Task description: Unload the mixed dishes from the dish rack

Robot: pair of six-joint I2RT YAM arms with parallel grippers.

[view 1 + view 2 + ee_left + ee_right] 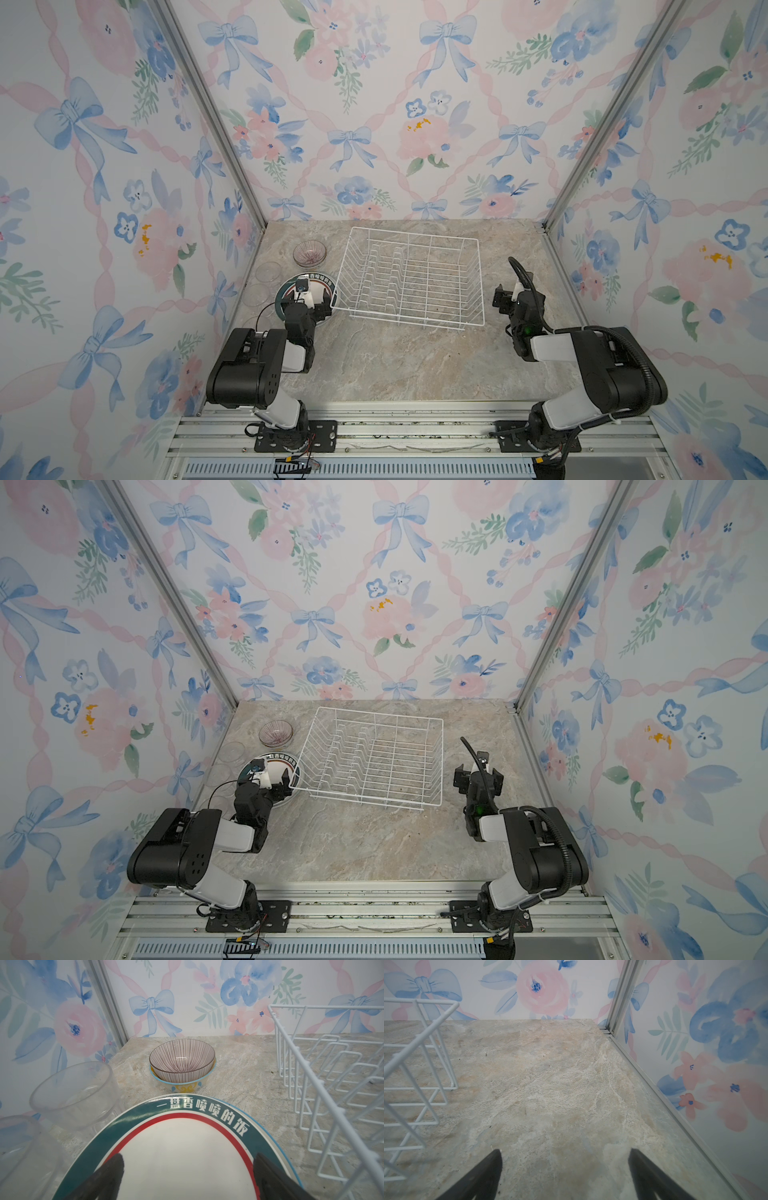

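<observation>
The white wire dish rack (409, 278) (374, 756) (324, 1084) stands mid-table with nothing showing between its prongs. Left of it lies a green-and-red rimmed plate (187, 1142) (322, 279), with a blue-edged plate under it. My left gripper (188, 1156) (307, 297) is open over the plate's white centre, holding nothing. Behind the plate, the purple-striped bowl (181, 1059) (309, 252) sits nested in the yellow-blue bowl (182, 1085). Clear glasses (74, 1095) (268, 272) stand along the left wall. My right gripper (564, 1151) (517, 291) is open over bare table, right of the rack (415, 1076).
Floral walls with aluminium posts close the table on three sides. A second clear glass (25, 1157) stands close to the plate's left edge. Bare marble tabletop (395, 365) stretches in front of the rack and to its right (550, 1064).
</observation>
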